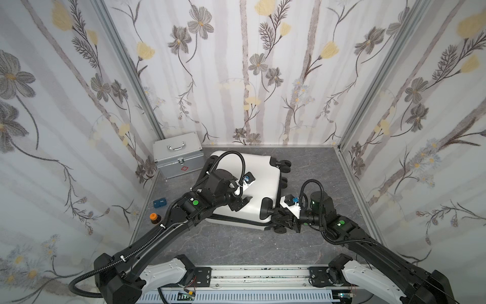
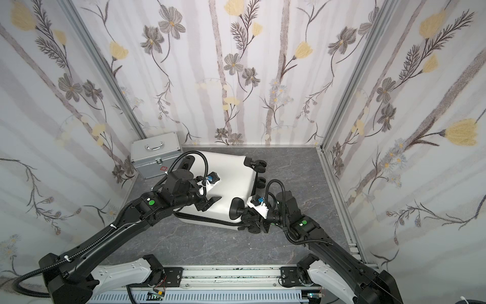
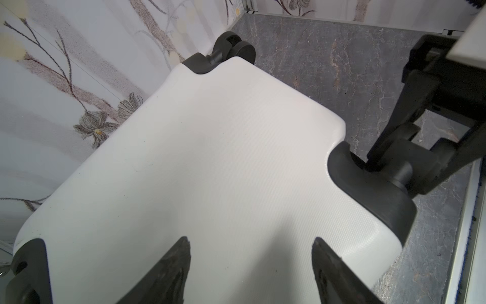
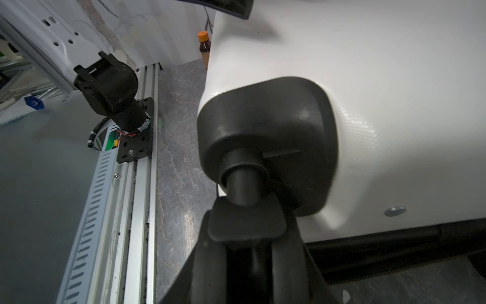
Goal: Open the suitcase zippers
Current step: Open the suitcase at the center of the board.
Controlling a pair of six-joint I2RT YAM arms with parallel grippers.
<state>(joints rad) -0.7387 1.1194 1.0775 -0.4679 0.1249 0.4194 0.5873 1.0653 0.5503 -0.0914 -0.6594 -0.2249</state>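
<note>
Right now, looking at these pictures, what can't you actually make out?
Zipper pulls: too small along the zippers in both top views; the right arm covers one corner of the suitcase.
Right hand: straddles a wheel, but contact is lost in shadow in the right wrist view.
Suitcase's handle end: mostly behind the left arm in both top views.

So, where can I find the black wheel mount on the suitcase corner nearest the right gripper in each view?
Top view: wheel mount, right of centre, lower half.
Top view: wheel mount, near centre, lower half.
Left wrist: wheel mount, right side, lower half.
Right wrist: wheel mount, picture centre.
Shared landmark: suitcase shell around it.
</note>
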